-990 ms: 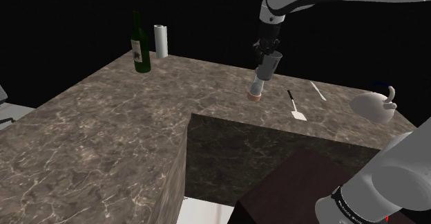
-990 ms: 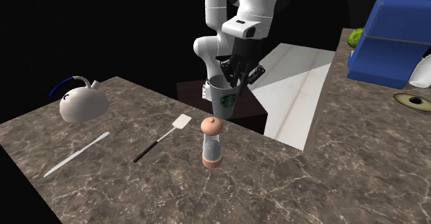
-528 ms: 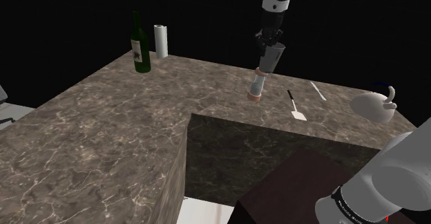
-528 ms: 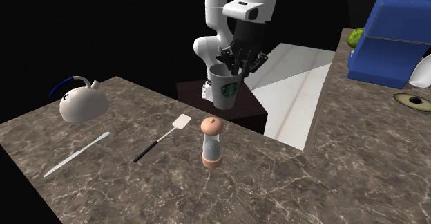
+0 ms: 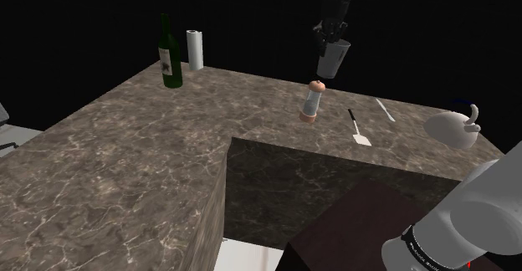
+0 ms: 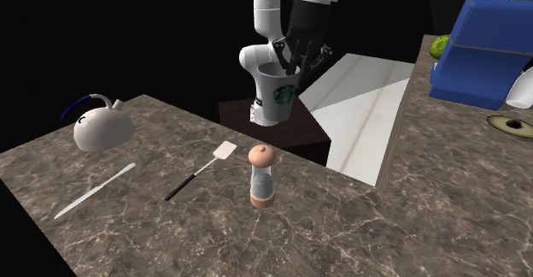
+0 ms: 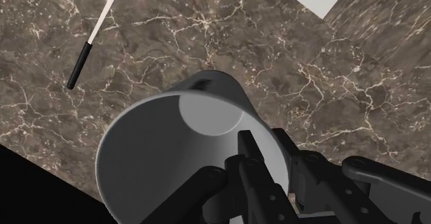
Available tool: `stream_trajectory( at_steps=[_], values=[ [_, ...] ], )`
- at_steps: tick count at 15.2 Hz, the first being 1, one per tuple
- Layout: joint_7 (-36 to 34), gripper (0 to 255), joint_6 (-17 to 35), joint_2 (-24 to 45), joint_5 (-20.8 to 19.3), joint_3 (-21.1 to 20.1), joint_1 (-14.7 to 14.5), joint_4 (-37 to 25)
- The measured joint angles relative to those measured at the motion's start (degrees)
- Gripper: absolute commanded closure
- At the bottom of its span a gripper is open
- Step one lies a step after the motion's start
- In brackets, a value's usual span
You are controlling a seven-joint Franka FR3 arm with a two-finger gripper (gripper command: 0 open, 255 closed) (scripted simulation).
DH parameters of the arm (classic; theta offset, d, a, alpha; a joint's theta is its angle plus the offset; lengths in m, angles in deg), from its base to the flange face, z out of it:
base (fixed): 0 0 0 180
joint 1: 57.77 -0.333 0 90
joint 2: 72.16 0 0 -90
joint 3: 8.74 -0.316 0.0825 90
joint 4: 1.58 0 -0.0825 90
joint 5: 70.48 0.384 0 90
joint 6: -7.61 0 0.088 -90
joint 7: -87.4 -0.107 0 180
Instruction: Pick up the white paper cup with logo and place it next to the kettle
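A white paper cup (image 5: pixel 332 59) with a green logo (image 6: pixel 281 97) hangs in the air above the marble counter (image 5: pixel 150 169). My gripper (image 5: pixel 333 38) is shut on its rim from above, one finger inside the cup and one outside, as the wrist view shows (image 7: pixel 266 162). The cup (image 7: pixel 183 143) is upright and looks empty. It hangs higher than the glass grinder (image 5: pixel 311 102). The white kettle (image 5: pixel 452 128) with a blue handle stands at the shoulder view's far right, well away from the cup. In the second exterior view the kettle (image 6: pixel 101 128) is at the left.
Between the grinder (image 6: pixel 262 177) and the kettle lie a black-handled spatula (image 6: pixel 202 169) and a knife (image 6: pixel 94 190). A green bottle (image 5: pixel 171 53) and a white roll (image 5: pixel 195 49) stand at the counter's far corner. A blue box (image 6: pixel 487 53) sits on another counter.
The gripper has risen with the cup, from beside the grinder's top to well above it. Nothing else has moved.
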Motion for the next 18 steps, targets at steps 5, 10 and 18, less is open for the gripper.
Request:
stream_trajectory(
  at_steps=[5, 10, 18],
  values=[
    [4.74, 255, 0.77, -4.62, -0.36, 2.76, 2.17, 4.69],
    [10.67, 255, 2.20, -8.75, -1.23, 6.50, 4.74, 9.28],
    [20.46, 255, 3.56, -14.18, -3.34, 13.00, 8.78, 14.32]
  ],
)
